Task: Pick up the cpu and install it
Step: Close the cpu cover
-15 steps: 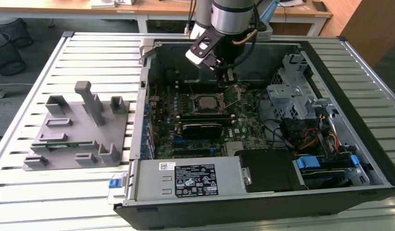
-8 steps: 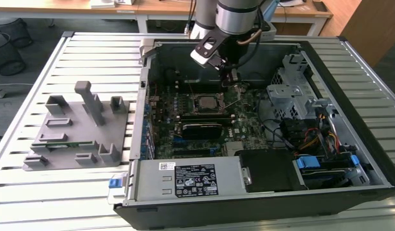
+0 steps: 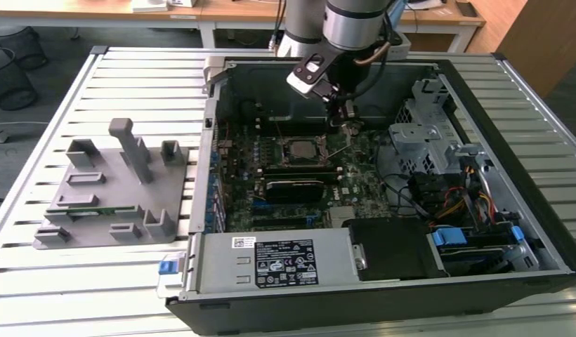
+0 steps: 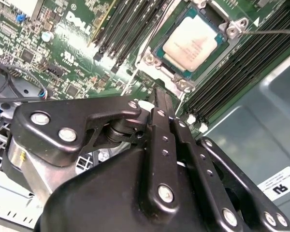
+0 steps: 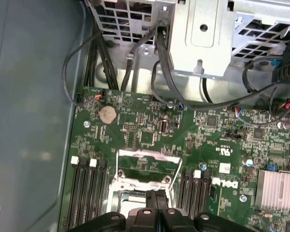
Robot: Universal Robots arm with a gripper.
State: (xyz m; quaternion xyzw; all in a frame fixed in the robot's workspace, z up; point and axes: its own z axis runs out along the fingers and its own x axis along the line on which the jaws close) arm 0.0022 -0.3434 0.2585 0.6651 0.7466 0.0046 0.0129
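The cpu [image 4: 195,43], a flat square chip with a silvery top, lies in its socket on the green motherboard [image 3: 363,175] inside the open computer case. In the exterior view the cpu [image 3: 298,149] is just toward the exterior view's left of my gripper [image 3: 349,126], which hangs low over the board. The gripper [image 4: 160,93] has its two black fingers pressed together with nothing between them, a short way off the socket's corner. In the first wrist view the gripper [image 5: 157,194] sits by the socket's raised metal frame [image 5: 147,159].
A thin socket lever [image 4: 273,31] sticks out beside the cpu. Memory slots [image 5: 89,186] flank the socket. A metal drive cage [image 3: 424,133] with cables, a power supply [image 3: 269,260] and the case walls hem the board in. A grey fixture [image 3: 110,189] lies outside the case.
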